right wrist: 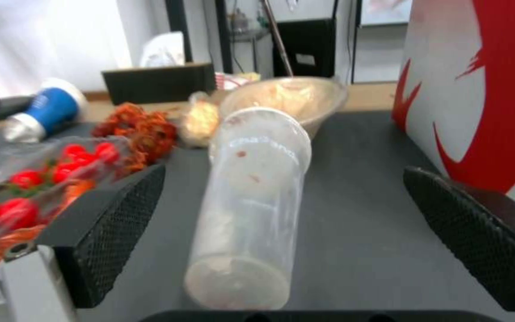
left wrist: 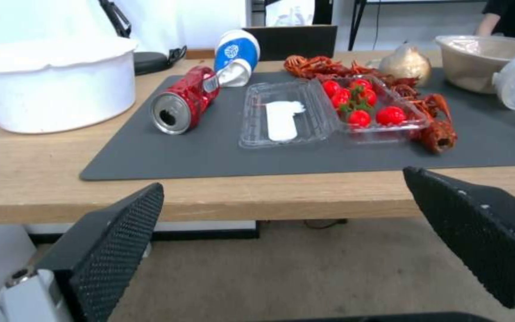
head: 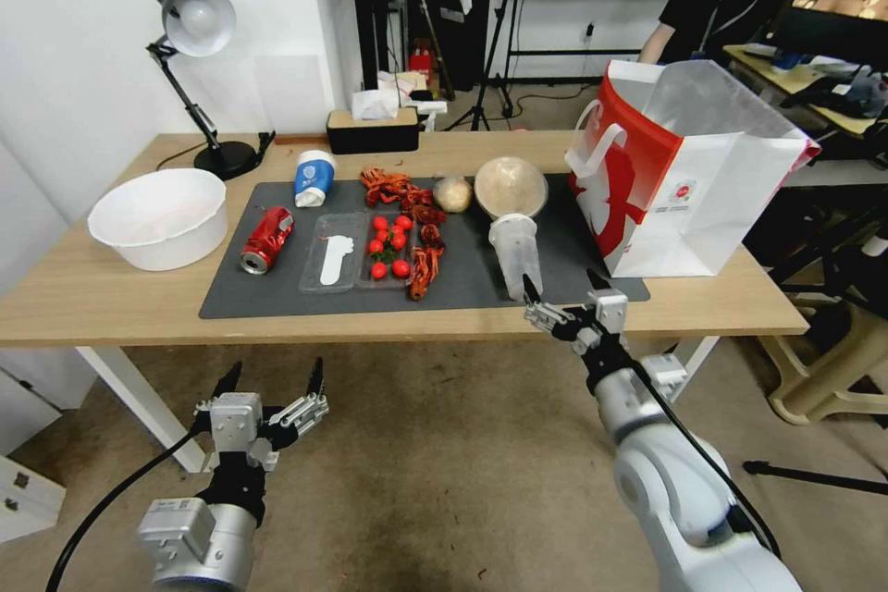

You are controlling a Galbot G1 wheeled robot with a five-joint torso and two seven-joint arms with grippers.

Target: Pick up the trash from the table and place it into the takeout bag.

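On the table's (head: 92, 291) grey mat (head: 277, 296) lie a red can (head: 266, 240) on its side, a tipped blue-and-white paper cup (head: 314, 178), a beige ball (head: 452, 193), a shallow beige bowl (head: 510, 186) and a clear plastic cup (head: 514, 252) on its side. The white-and-red takeout bag (head: 684, 166) stands open at the right end. My right gripper (head: 564, 289) is open at the front edge, just short of the clear cup's (right wrist: 248, 201) base, fingers either side of its line. My left gripper (head: 271, 377) hangs open, low in front of the table, facing the can (left wrist: 183, 105).
A clear tray (head: 361, 250) with tomatoes and red crayfish shells (head: 407, 194) sit mid-mat. A big white bowl (head: 160, 217) and a desk lamp (head: 194, 18) are at the left, a tissue box (head: 372, 129) at the back. A person sits behind the bag.
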